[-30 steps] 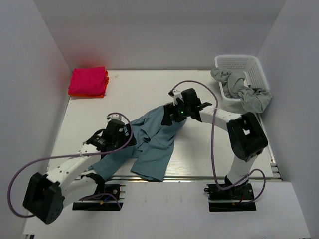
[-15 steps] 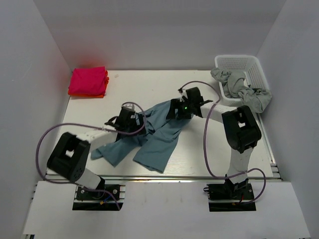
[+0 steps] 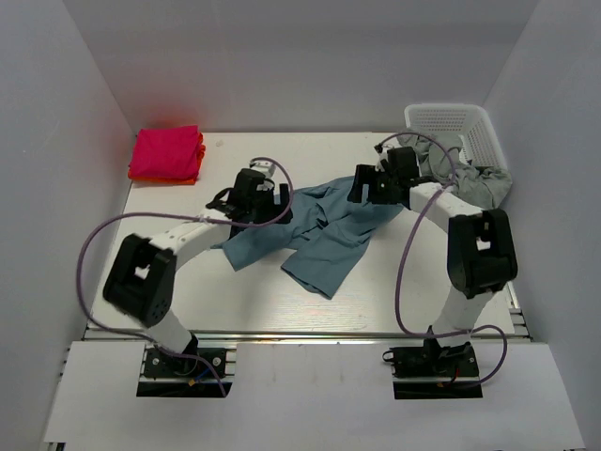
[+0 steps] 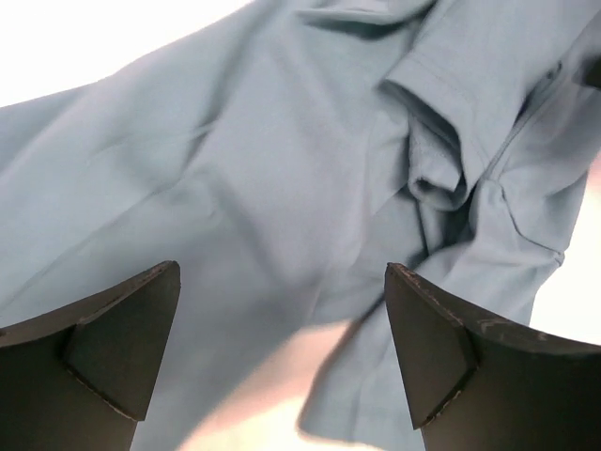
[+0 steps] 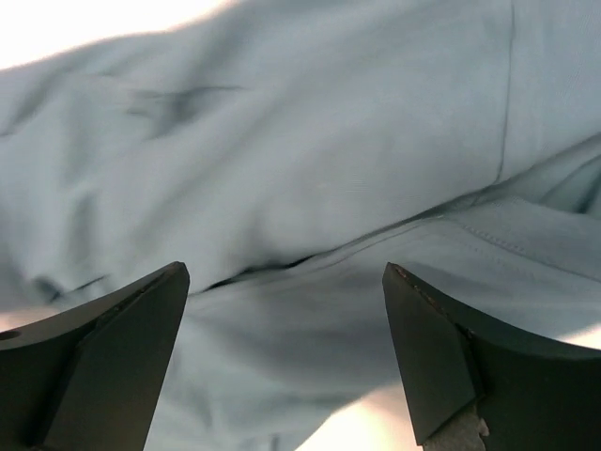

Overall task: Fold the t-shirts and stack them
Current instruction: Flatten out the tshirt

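Observation:
A dusty teal-blue t-shirt (image 3: 315, 230) lies crumpled and part spread in the middle of the table. My left gripper (image 3: 274, 199) is over its left part and my right gripper (image 3: 362, 190) is over its far right part. In the left wrist view the left gripper (image 4: 282, 282) is open, with teal cloth (image 4: 244, 169) below the jaws and nothing between them. In the right wrist view the right gripper (image 5: 282, 277) is open over teal cloth (image 5: 319, 160) with a seam. A folded pink shirt (image 3: 166, 151) lies on an orange one (image 3: 167, 178) at the far left.
A white lattice basket (image 3: 451, 117) stands at the far right. Grey shirts (image 3: 470, 174) fill it and hang over its near rim. White walls close in the table (image 3: 188, 291) on three sides.
Both grippers have moved toward the far side of the table. The teal shirt has shifted with them, away from the near edge.

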Robot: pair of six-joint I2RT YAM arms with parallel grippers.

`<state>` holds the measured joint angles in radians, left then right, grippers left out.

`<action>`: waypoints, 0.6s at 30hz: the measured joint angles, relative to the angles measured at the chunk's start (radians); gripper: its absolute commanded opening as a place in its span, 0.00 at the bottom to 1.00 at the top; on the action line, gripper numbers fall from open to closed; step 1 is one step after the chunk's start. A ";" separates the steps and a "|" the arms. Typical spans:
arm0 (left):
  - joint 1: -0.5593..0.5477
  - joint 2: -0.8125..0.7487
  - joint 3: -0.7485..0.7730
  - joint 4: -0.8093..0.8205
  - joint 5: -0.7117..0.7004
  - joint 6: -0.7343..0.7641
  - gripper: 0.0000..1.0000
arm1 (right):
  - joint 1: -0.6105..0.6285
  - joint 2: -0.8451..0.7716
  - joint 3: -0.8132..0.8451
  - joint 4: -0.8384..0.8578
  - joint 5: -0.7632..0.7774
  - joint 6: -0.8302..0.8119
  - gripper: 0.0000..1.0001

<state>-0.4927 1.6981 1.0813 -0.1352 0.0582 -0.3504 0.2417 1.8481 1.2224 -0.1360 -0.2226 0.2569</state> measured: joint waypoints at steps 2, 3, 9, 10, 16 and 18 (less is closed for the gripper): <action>0.000 -0.114 -0.058 -0.045 -0.069 -0.028 1.00 | 0.019 -0.074 -0.010 -0.006 0.019 -0.030 0.90; 0.000 -0.171 -0.089 -0.069 -0.101 -0.045 1.00 | 0.029 -0.118 -0.015 -0.008 0.031 -0.039 0.90; 0.001 -0.464 -0.298 -0.238 -0.252 -0.187 1.00 | 0.090 -0.328 -0.100 0.003 0.067 -0.069 0.90; 0.001 -0.491 -0.334 -0.257 -0.265 -0.206 1.00 | 0.101 -0.344 -0.117 -0.002 0.067 -0.072 0.90; 0.001 -0.540 -0.492 -0.314 -0.323 -0.282 1.00 | 0.176 -0.362 -0.186 -0.057 0.066 -0.074 0.90; 0.005 -0.526 -0.506 -0.305 -0.345 -0.299 1.00 | 0.203 -0.367 -0.190 -0.084 0.067 -0.073 0.90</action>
<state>-0.4873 1.1717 0.5755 -0.4404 -0.2871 -0.6495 0.4446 1.4811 1.0321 -0.2203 -0.1558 0.1837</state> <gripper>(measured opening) 0.993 0.899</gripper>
